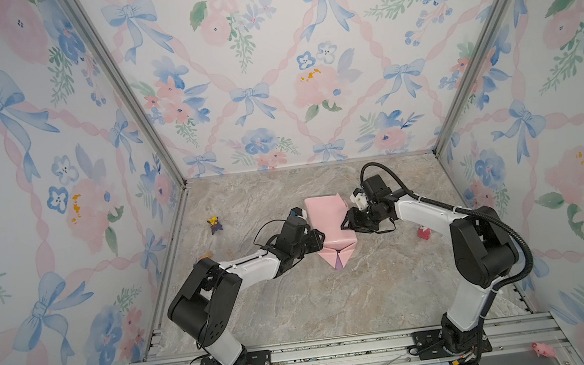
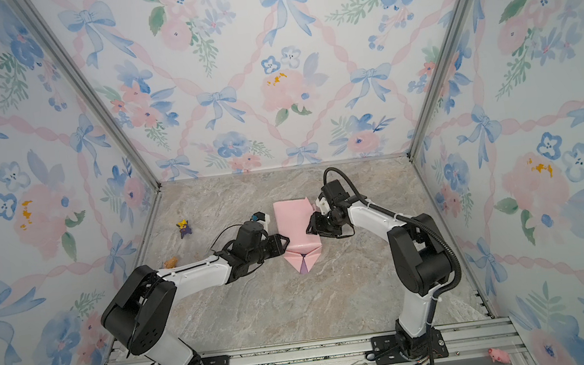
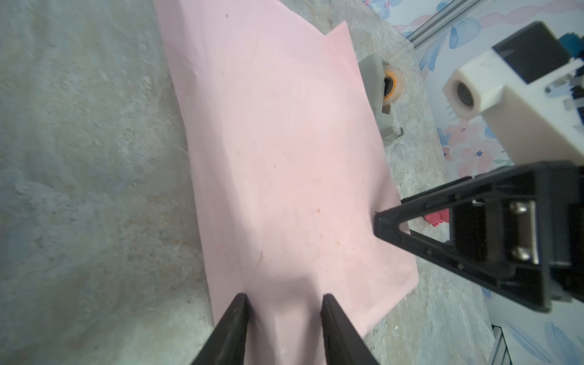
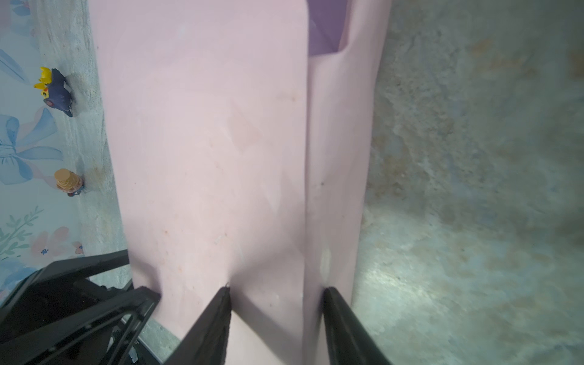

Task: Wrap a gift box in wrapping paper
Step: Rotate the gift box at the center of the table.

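Both top views are bright, with soft, even light from above. The arms make only pale, fuzzy shadows on the table (image 1: 298, 304). Near the picture edges the straight wall posts (image 1: 124, 86) lean and bend. The near end of the wrapping paper (image 1: 325, 217) shines a little. The wrist views look softer. The left gripper (image 3: 284, 296) and the right gripper (image 4: 277, 289) are dark and blurry, and each drops a grey shadow on the paper. In the right wrist view one spot of table beside the paper glows bright. The rest is dim and smeary.
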Robot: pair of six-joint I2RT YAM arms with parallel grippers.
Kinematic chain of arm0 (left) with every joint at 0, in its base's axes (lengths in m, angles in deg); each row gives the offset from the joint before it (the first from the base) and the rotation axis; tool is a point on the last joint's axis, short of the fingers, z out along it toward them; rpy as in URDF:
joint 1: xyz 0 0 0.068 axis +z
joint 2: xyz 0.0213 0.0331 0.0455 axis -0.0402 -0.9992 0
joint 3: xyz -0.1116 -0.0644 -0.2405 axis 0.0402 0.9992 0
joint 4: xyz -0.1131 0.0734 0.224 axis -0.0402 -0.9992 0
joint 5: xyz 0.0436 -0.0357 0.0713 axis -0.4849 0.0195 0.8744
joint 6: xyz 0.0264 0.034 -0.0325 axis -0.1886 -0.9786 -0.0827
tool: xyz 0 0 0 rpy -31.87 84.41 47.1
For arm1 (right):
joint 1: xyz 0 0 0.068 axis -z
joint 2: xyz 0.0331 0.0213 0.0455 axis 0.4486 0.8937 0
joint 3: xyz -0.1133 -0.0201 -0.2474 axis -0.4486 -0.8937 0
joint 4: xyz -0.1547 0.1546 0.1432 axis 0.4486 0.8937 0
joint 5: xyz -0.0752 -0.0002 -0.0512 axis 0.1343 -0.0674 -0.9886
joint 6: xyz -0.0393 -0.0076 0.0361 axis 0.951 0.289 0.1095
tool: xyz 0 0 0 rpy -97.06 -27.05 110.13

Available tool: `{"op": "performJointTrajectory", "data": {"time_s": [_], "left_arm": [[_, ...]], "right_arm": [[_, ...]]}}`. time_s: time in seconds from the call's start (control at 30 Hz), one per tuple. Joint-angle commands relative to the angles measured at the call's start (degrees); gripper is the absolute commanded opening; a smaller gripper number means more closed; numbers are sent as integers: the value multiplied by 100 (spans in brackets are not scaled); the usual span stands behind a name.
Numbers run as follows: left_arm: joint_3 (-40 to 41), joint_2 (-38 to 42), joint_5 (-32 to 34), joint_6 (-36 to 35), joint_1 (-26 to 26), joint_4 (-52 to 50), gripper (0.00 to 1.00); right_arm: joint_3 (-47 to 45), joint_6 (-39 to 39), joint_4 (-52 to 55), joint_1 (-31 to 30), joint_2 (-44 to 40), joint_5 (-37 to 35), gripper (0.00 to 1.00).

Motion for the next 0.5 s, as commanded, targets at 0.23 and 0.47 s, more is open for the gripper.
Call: {"op": "performJointTrajectory", "data": {"time_s": [0.23,0.47], "left_arm": [[913,913,484,141,-758,267,46],[831,1783,1621,-1720,-840,-518,59]], "right_arm": [[563,384,78,-246,441,581,59],[352,188,-213,124,-293,180,66]]}}
